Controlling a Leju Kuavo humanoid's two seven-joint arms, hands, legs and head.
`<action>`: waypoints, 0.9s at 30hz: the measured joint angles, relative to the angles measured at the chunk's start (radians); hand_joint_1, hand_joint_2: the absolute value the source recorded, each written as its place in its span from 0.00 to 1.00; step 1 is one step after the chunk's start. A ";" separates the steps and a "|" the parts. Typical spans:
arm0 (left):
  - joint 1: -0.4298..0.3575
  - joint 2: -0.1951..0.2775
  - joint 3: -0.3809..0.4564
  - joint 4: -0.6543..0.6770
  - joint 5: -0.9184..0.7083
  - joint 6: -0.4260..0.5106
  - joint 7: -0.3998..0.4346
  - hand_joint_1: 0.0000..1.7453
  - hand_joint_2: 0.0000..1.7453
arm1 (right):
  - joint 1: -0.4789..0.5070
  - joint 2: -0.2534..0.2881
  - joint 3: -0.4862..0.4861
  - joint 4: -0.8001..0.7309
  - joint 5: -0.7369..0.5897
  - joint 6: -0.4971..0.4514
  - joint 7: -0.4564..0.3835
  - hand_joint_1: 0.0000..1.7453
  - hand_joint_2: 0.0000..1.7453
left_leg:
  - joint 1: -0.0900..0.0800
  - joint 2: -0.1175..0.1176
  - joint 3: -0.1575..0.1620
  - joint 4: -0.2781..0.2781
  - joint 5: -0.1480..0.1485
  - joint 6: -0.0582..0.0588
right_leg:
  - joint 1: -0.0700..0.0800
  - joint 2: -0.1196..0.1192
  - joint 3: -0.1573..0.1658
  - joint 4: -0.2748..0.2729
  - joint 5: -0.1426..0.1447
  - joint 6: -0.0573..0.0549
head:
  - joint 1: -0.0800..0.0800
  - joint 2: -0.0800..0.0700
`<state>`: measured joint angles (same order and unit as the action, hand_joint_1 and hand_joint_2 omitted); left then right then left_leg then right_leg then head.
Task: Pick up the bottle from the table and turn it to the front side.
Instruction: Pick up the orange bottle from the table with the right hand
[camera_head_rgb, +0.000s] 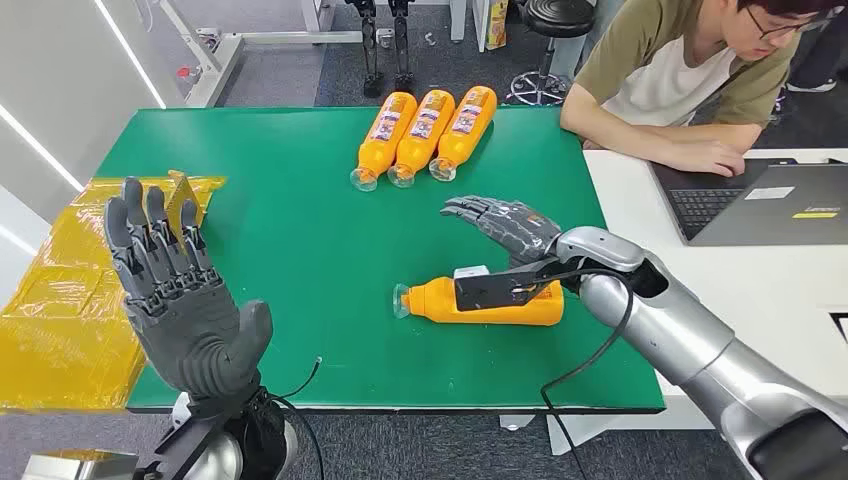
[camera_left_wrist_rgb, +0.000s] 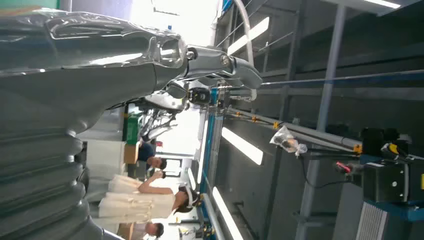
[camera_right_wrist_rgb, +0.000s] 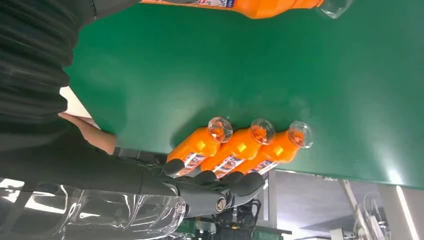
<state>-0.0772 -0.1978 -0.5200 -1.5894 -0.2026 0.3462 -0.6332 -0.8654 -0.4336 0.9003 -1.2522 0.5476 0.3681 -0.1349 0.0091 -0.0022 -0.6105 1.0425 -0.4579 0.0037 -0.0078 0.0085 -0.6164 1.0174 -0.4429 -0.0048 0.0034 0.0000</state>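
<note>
Head view: bottle lies on its side on the green tabletop, cap toward the robot's left, well apart from three bottles lying side by side at the far edge; right hand hovers spread above and just beyond the bottle, holding nothing; left hand is raised at the near left corner, fingers apart, palm empty; a person sits at a white desk with a laptop on the right
Left wrist view: left hand's grey cover fills the near side; the camera looks at a ceiling, racks and people far off; fingers spread, nothing between them
Right wrist view: right hand's fingers reach out flat toward the three bottles; the task bottle is cut off at the frame edge
Risk: a round bottle lying flat could roll away if the fingers land off-centre; a grip near the cap could let it tilt and slip while turning
Hidden: the bottle's label is covered by the wrist's black bar in the head view, so which side faces up cannot be told
</note>
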 joint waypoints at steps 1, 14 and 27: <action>-0.002 0.000 0.000 0.000 0.000 0.000 0.001 0.00 1.00 | -0.003 -0.001 0.004 0.005 -0.002 0.000 0.000 0.00 1.00 | 0.000 0.000 0.000 0.000 0.000 0.000 | 0.000 0.000 0.000 0.000 0.000 0.000 | 0.000 0.000; -0.031 -0.001 -0.006 0.014 0.008 -0.031 0.019 0.00 1.00 | -0.057 -0.071 0.109 0.075 -0.078 0.141 0.018 0.00 1.00 | 0.000 -0.001 -0.001 0.000 0.000 0.000 | 0.000 -0.001 0.000 0.000 0.000 0.001 | 0.000 0.000; -0.051 -0.001 -0.025 0.018 0.023 -0.031 0.045 0.00 1.00 | -0.060 -0.135 0.261 0.204 -0.102 0.083 0.050 0.00 1.00 | 0.000 -0.002 -0.001 0.000 0.000 0.000 | 0.000 -0.001 0.000 0.000 0.000 0.001 | 0.000 0.000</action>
<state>-0.1286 -0.1989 -0.5448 -1.5713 -0.1801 0.3148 -0.5884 -0.9250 -0.5684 1.1612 -1.0480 0.4453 0.4514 -0.0852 0.0090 -0.0037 -0.6116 1.0428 -0.4581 0.0039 -0.0077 0.0074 -0.6167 1.0171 -0.4432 -0.0041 0.0034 0.0000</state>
